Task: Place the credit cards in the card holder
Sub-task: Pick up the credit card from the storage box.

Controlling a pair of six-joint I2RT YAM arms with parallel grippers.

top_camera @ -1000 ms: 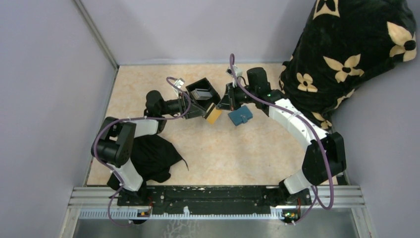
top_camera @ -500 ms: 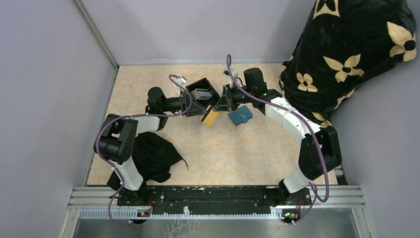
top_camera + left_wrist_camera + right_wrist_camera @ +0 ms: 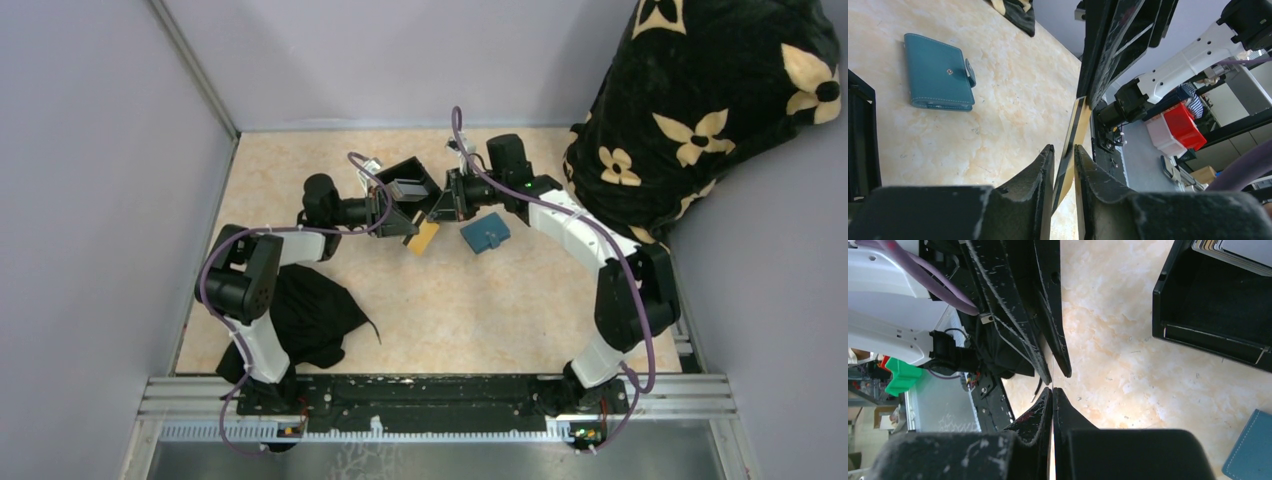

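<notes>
The tan card (image 3: 424, 237) stands on edge above the table (image 3: 460, 310), just left of the teal wallet (image 3: 485, 232). Both arms reach in from opposite sides and meet over it. Near them are a black tray (image 3: 418, 172), a black cloth (image 3: 310, 315) and a flowered blanket (image 3: 710, 100). The left gripper (image 3: 1064, 167) is closing around one end of the card. The right gripper (image 3: 1053, 400) is pressed nearly together on the card's thin far edge.

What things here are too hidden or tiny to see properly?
- Tan-yellow card: left wrist view shows it edge-on; left gripper covers its lower end.
- Right gripper: right wrist view, finger slit too thin to show whether anything is pinched.
- Card holder: right wrist view, cut off by the corner.
- Grey cards in the black tray: top view, too small to count.
</notes>
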